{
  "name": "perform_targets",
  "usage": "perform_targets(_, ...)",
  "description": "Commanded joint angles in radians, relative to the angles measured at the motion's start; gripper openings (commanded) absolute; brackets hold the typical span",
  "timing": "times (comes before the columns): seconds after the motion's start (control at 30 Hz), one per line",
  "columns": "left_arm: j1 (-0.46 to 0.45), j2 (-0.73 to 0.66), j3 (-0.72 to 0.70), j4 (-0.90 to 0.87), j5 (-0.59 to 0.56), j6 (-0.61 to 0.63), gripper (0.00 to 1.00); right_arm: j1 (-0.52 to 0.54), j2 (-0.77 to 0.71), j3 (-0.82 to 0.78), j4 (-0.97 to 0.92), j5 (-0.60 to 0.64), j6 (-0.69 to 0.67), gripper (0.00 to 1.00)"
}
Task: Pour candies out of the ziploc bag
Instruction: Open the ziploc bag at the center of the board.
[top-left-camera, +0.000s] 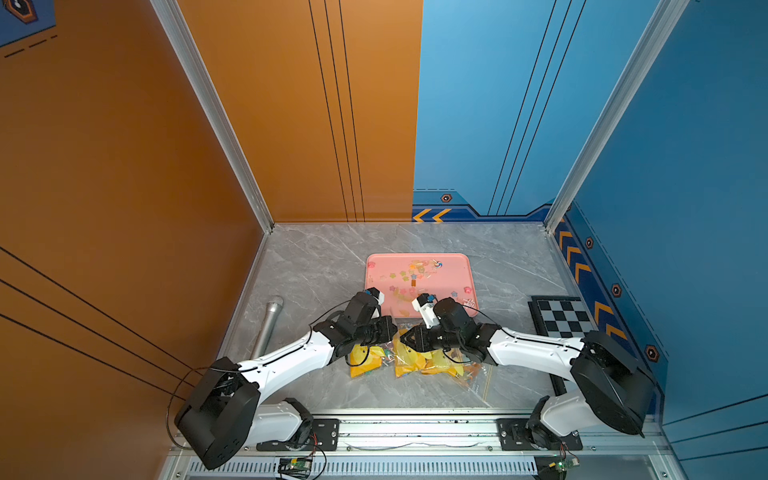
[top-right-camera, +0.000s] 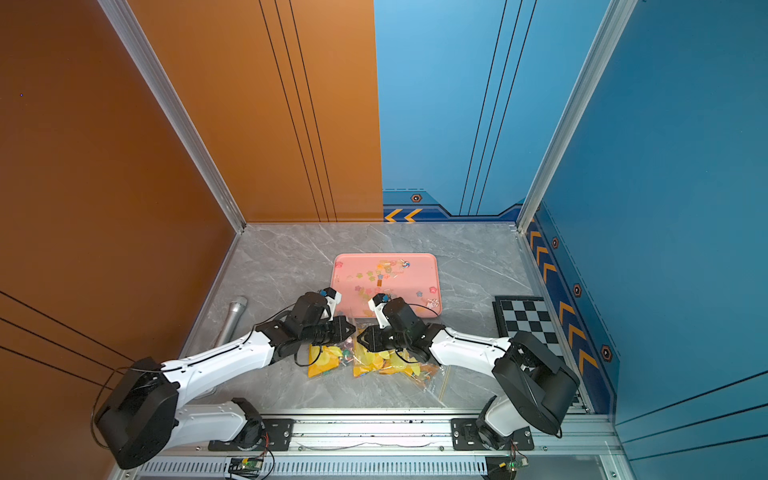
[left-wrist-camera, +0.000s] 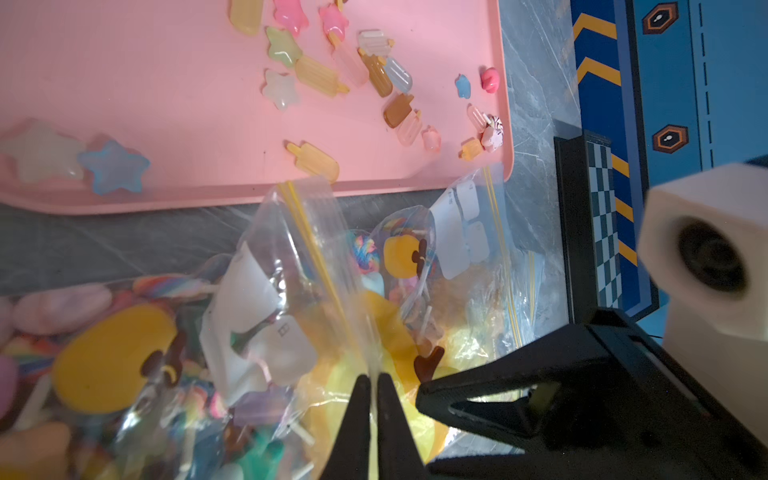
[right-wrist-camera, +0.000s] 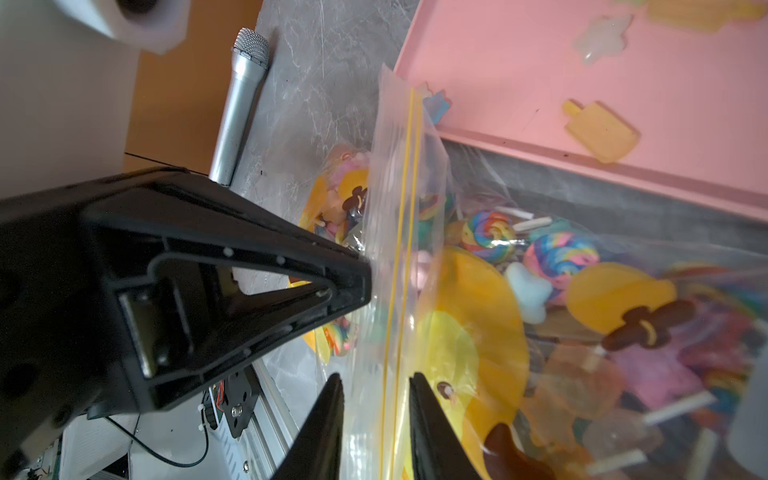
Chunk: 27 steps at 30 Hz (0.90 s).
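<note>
The clear ziploc bag (top-left-camera: 415, 361) with yellow zip lines lies on the grey table just in front of the pink tray (top-left-camera: 376, 266), and most candies (right-wrist-camera: 490, 230) are still inside it. Several loose candies (left-wrist-camera: 320, 77) lie scattered on the tray. My left gripper (left-wrist-camera: 373, 376) is shut, pinching a fold of the bag's film. My right gripper (right-wrist-camera: 376, 376) stands open, its fingers apart on either side of the bag's zip edge (right-wrist-camera: 399, 166). In both top views the two grippers meet tip to tip over the bag (top-right-camera: 374, 361).
A silver microphone (top-left-camera: 270, 324) lies on the table to the left of the arms. A black-framed chessboard (top-left-camera: 561, 318) sits at the right, against the blue wall. Orange and blue walls enclose the table on three sides.
</note>
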Motion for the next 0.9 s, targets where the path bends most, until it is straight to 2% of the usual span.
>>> perform_targets(0.0, 0.011, -0.027, -0.004, -0.008, 0.015, -0.003, 0.09, 0.005, 0.016, 0.026, -0.024, 0.028, -0.022, 0.29)
perform_targets(0.87, -0.004, -0.027, 0.003, -0.024, 0.003, 0.008, 0.11, 0.022, 0.019, 0.072, -0.091, 0.046, -0.053, 0.24)
